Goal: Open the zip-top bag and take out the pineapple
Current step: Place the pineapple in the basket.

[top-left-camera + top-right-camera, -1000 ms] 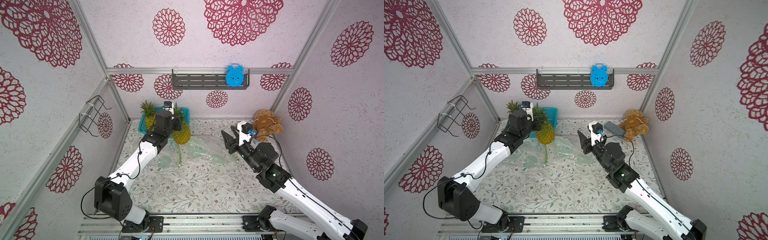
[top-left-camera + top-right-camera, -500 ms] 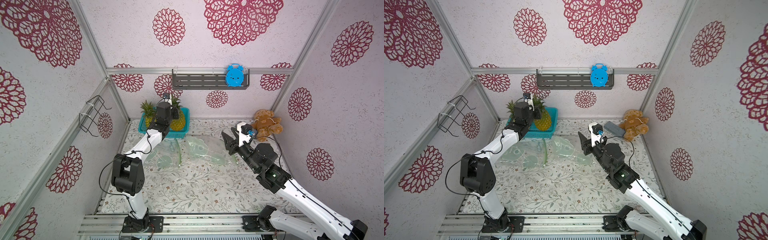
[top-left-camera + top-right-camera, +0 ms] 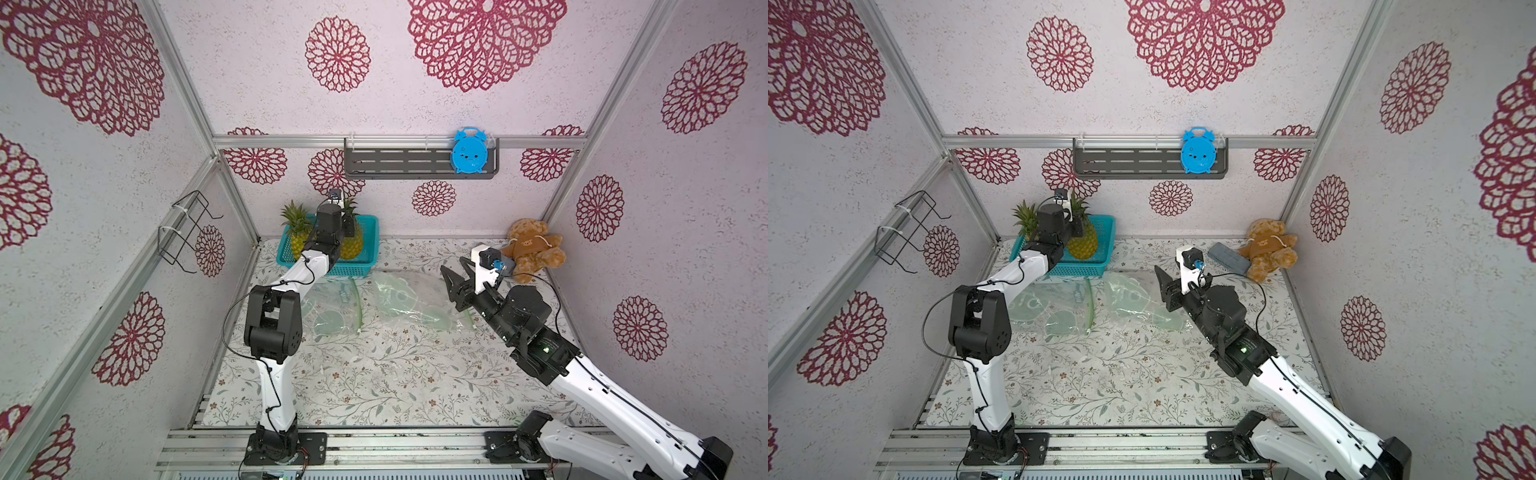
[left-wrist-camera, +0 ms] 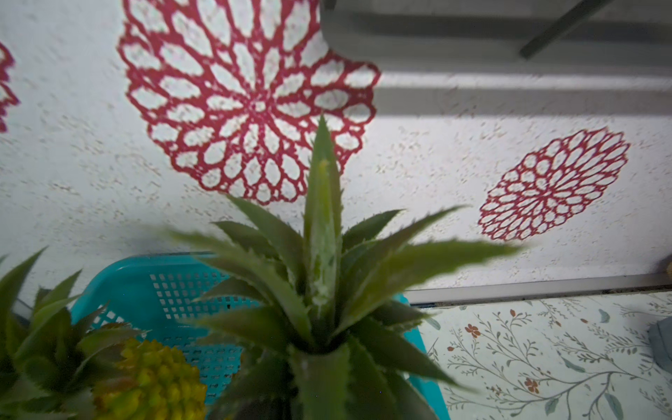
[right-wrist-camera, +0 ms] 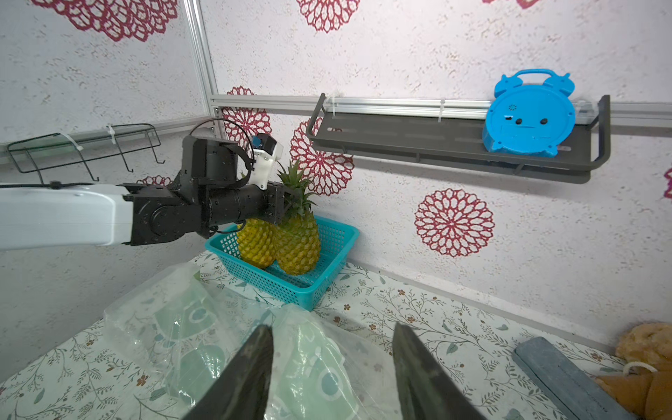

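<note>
My left gripper (image 5: 280, 205) is shut on the leafy crown of a yellow pineapple (image 5: 298, 243), which hangs upright inside the teal basket (image 3: 371, 232) at the back left. Its leaves (image 4: 322, 254) fill the left wrist view and hide the jaws. A second pineapple (image 3: 297, 245) stands beside it in the basket. A clear, green-printed zip-top bag (image 3: 411, 299) lies crumpled and empty on the table in both top views. My right gripper (image 5: 331, 327) hovers open high above that bag's right end (image 5: 316, 363), with nothing between its fingers.
Another empty clear bag (image 3: 332, 307) with a green zip strip lies left of the first. A brown teddy bear (image 3: 532, 249) and a grey block (image 3: 1227, 257) sit at the back right. A blue clock (image 3: 471, 149) stands on the wall shelf. A wire rack (image 3: 187, 232) hangs on the left wall.
My left arm has carried the pineapple from above the bags back and into the teal basket. The right gripper has stayed over the bag, with its jaws a little wider.
</note>
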Available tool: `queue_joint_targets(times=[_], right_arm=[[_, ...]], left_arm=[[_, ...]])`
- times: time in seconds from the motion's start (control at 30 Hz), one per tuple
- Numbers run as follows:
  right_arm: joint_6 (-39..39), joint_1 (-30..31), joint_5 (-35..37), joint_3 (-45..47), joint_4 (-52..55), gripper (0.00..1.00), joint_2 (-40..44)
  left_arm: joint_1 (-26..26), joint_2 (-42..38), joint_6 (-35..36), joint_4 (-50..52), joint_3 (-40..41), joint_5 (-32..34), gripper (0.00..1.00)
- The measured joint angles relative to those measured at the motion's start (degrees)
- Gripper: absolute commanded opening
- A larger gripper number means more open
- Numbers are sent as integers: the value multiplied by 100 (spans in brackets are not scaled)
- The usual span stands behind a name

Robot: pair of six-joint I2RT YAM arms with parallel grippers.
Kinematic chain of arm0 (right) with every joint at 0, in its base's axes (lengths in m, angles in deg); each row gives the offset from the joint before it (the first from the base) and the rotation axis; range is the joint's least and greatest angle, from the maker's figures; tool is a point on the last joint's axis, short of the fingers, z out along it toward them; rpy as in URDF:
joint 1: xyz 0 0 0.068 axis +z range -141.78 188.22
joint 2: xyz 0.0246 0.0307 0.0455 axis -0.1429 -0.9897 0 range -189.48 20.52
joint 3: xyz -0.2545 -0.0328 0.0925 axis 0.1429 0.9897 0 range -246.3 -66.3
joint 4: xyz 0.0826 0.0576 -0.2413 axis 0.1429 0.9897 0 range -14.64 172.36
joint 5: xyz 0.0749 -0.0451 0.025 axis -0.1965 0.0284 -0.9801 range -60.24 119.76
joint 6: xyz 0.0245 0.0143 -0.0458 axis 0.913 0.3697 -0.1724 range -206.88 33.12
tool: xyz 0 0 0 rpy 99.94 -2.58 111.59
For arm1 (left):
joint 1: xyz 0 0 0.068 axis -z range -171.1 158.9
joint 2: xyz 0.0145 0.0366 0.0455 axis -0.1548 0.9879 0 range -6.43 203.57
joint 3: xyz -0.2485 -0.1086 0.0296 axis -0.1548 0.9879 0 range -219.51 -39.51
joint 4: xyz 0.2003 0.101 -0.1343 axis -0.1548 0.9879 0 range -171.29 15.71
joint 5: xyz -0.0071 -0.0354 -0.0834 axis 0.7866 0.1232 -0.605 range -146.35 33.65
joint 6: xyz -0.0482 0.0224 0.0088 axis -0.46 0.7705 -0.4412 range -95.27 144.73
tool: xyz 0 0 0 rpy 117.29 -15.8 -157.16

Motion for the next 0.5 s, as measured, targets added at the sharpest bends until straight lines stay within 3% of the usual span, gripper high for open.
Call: queue_joint_targets(times=[0.5], right_arm=[[107,0,-72,0,116,59,-59]], left_arm=[[-92,599,48,52,-398,-258,0]])
